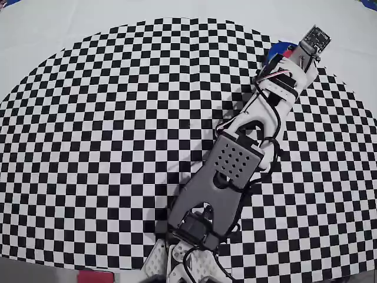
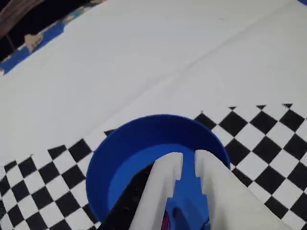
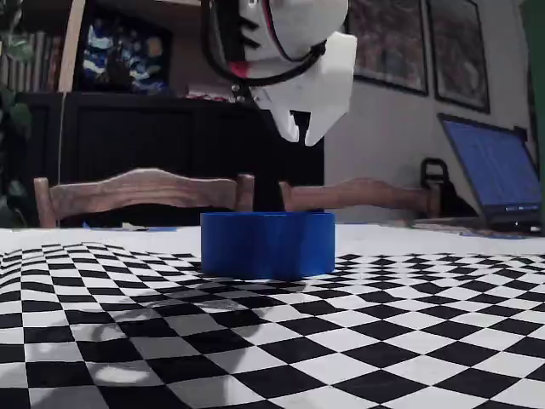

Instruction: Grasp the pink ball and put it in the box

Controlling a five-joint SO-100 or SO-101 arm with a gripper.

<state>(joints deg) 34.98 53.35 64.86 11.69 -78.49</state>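
The box [image 2: 112, 153] is a round bright blue container at the far edge of the checkered cloth; the fixed view shows it side-on [image 3: 268, 243]. In the overhead view only a bit of its rim [image 1: 275, 52] shows beside the arm. My gripper [image 2: 188, 160] hangs straight above the box [image 3: 302, 135]. Its white fingers stand a narrow gap apart with nothing between the tips. A thin magenta sliver [image 2: 166, 222] shows low between the fingers, over the box's floor. It looks like the pink ball, mostly hidden. The fixed view shows no ball.
The arm [image 1: 235, 159] stretches from the near edge to the far right of the checkered cloth [image 1: 118, 118]. White table [image 2: 168, 48] lies beyond the box. Wooden chair backs [image 3: 140, 187] and a laptop [image 3: 498, 166] stand behind the table.
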